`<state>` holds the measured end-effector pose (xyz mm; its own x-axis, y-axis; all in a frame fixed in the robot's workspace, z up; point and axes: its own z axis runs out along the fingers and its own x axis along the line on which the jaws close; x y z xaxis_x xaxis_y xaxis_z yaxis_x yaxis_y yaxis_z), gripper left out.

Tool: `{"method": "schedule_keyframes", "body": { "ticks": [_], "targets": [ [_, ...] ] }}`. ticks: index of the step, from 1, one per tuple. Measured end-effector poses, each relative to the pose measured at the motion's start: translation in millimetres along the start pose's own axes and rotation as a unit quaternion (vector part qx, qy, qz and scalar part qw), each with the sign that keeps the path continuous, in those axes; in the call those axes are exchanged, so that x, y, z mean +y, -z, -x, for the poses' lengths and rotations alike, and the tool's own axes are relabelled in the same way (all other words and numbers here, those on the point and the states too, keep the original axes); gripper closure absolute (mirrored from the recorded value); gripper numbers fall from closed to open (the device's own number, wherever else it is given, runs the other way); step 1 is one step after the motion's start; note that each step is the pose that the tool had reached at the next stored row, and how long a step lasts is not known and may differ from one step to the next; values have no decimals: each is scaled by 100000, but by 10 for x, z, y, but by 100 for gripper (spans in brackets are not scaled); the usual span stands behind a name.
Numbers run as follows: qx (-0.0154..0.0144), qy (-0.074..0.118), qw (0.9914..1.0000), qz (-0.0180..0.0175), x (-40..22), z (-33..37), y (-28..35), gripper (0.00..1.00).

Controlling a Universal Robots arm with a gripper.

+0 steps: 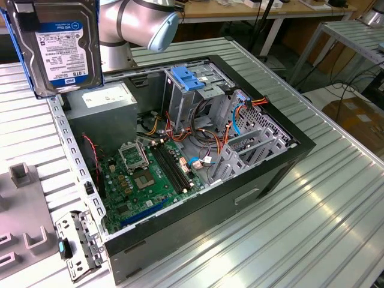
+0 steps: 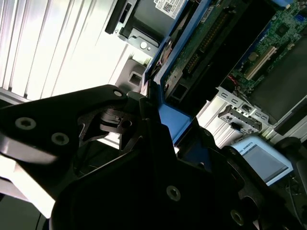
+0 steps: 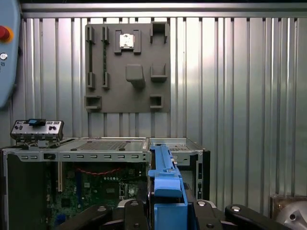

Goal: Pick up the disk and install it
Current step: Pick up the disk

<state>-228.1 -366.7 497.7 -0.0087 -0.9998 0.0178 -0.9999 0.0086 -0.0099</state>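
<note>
The gripper [image 3: 168, 210] is clenched on the disk [image 1: 57, 45], with its black fingers [image 3: 136, 211] pressing on the disk's flat faces from both sides, as both wrist views show. In the exterior view the disk is at about ten o'clock, lifted in the air and standing on its edge, and its white label with the blue band faces the camera. It is not yet inside the open computer case [image 1: 240, 198], which lies on its side on the ribbed metal surface [image 1: 324, 228] in the middle of that view. Inside the case, the green motherboard [image 1: 153, 174] is at about seven o'clock from the centre. The grey power-supply box [image 1: 102, 105] with a white sticker is at about ten o'clock, just below the disk. The light-blue latch plate [image 1: 189, 78] sits on the drive cage at about twelve o'clock. The silver arm [image 1: 138, 21] shows at about eleven o'clock in the exterior view. In the first wrist view a grey fixture plate [image 3: 127, 67] lies flat on the surface beyond the case.
</note>
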Motion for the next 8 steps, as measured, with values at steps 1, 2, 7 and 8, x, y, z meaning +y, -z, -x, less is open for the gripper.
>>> {"method": "schedule_keyframes", "body": {
  "ticks": [1, 2, 7, 8],
  "targets": [
    [3, 0, 100000, 2, -11, -22, -1, 63],
    [-3, 2, 100000, -2, -17, -35, -2, 63],
    [4, -7, 100000, 5, -81, -65, -4, 63],
    [6, -8, 100000, 2, -93, -66, -5, 63]
  ]
}}
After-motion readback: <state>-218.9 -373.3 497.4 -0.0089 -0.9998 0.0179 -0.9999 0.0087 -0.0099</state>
